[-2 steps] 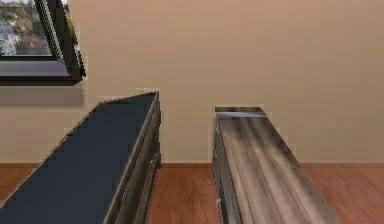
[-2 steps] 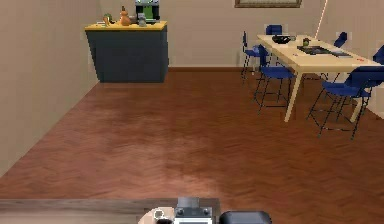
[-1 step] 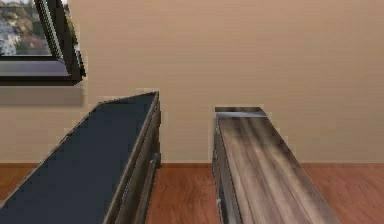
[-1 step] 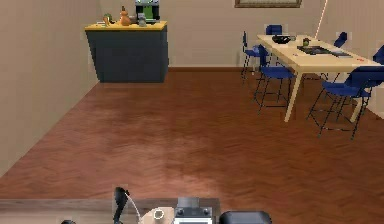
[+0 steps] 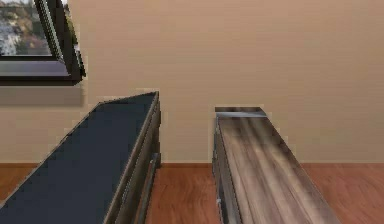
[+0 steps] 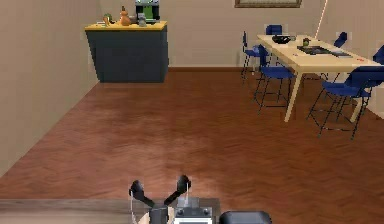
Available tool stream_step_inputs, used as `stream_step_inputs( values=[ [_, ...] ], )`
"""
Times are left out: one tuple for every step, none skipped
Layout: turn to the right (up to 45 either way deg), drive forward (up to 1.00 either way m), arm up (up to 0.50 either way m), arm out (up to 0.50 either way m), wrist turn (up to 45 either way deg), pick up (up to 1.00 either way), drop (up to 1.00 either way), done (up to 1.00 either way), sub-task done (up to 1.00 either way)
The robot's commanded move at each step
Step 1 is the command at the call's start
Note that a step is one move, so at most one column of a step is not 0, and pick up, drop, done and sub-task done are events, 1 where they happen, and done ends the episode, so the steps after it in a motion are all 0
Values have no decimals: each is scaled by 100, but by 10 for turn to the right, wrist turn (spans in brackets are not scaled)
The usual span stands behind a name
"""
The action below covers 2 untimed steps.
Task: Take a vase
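Note:
My gripper [image 6: 160,190] sits at the bottom edge of the arm side view, its two thin fingers [image 6: 135,189] pointing up over bare wooden floor, and it holds nothing. Far off at the top left stands a dark blue counter [image 6: 128,52] with a yellow top. On it rest small things: an orange-yellow blob [image 6: 124,17] and a dark green one [image 6: 147,12]. Their shapes are too small to name.
In the forward view a dark-topped cabinet [image 5: 90,165] and a wood-topped cabinet [image 5: 265,165] stand close ahead against a beige wall, with a window [image 5: 35,40] at the upper left. A light dining table [image 6: 305,50] with blue chairs [image 6: 268,72] fills the arm side view's right. Wooden floor [image 6: 190,125] lies between.

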Motion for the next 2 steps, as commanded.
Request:
stream_step_inputs(
  values=[
    [0, 0, -30, 0, 0, 0, 0, 0, 0],
    [0, 0, 0, 0, 0, 100, 0, 0, 0]
  ],
)
